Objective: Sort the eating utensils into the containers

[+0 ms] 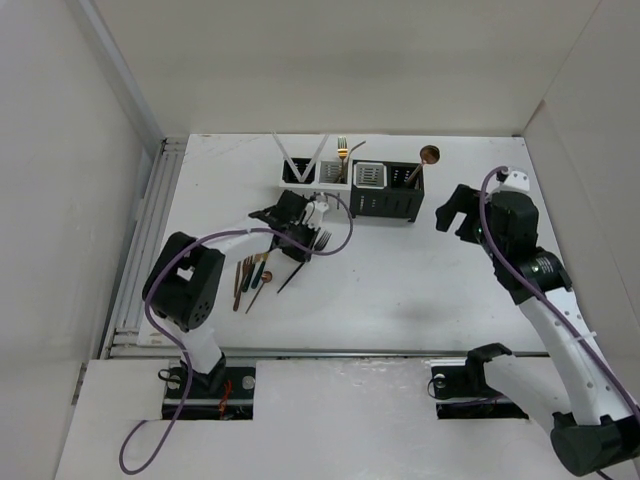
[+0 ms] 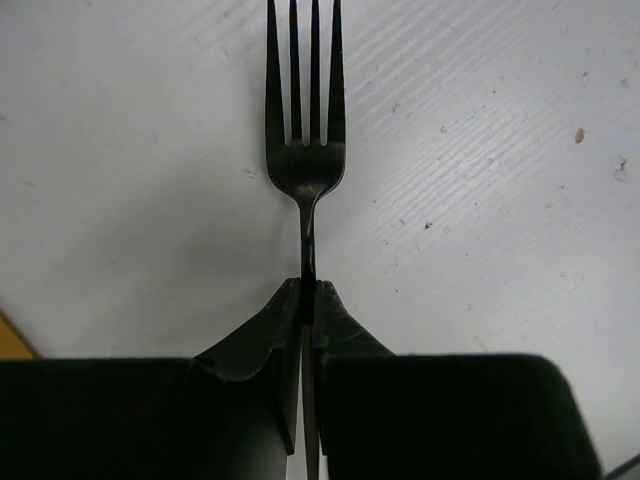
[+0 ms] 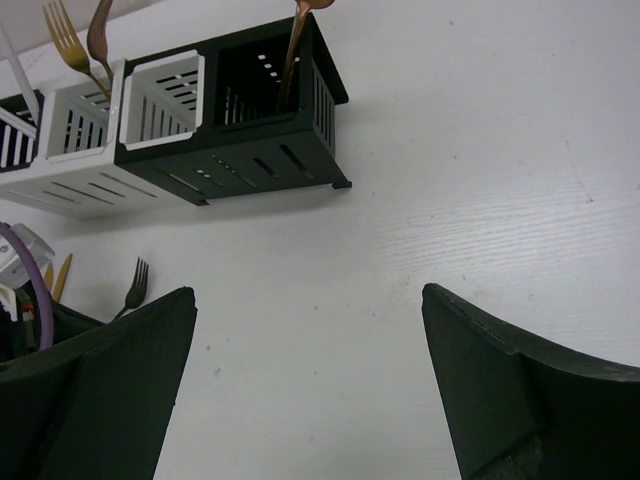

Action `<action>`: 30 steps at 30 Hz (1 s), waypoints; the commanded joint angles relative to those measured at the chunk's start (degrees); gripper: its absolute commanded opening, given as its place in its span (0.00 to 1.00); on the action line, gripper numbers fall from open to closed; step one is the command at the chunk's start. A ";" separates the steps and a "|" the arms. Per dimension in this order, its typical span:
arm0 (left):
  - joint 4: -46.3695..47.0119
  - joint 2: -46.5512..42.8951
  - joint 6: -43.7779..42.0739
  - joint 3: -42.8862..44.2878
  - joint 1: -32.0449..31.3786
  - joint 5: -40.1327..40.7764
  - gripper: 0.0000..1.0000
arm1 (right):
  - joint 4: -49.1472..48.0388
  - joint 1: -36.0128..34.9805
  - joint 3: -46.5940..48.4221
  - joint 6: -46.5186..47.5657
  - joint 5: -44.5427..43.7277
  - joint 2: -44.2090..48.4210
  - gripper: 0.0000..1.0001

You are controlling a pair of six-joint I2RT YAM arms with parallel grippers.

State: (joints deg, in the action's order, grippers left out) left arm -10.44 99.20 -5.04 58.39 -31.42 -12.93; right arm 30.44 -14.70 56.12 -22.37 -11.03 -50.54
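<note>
Colour and pattern key, sorting scene.
The dark fork [image 2: 305,160] is near-black on a white, faintly streaked table [image 2: 120,150]; the slotted caddies [image 3: 240,150] run white to black, holding a gold fork [image 3: 68,40] and copper spoon [image 3: 293,50]; the cable [image 3: 44,290] is purple.

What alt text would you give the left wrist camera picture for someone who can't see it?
The left gripper is shut on the thin handle of a dark fork, whose four tines point away from the camera. Behind them is the white table, lightly speckled, and the gripper's black body fills the bottom of the picture.
</note>
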 commanded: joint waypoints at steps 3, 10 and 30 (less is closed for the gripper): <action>-6.17 -6.38 -2.33 9.97 1.80 -8.33 0.00 | -1.61 -0.77 -2.41 -2.59 -3.47 5.27 0.99; 6.36 -17.36 -3.58 14.65 0.66 -6.88 0.00 | -4.32 -0.77 -1.89 -0.75 -8.48 6.60 0.99; 57.62 15.66 4.77 33.02 0.66 10.20 0.00 | -9.17 0.37 15.59 5.93 -19.38 -18.62 0.92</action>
State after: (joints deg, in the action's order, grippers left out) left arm 34.76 116.40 -2.26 88.51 -31.18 -4.73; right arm 21.43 -14.87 67.90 -18.76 -28.16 -68.88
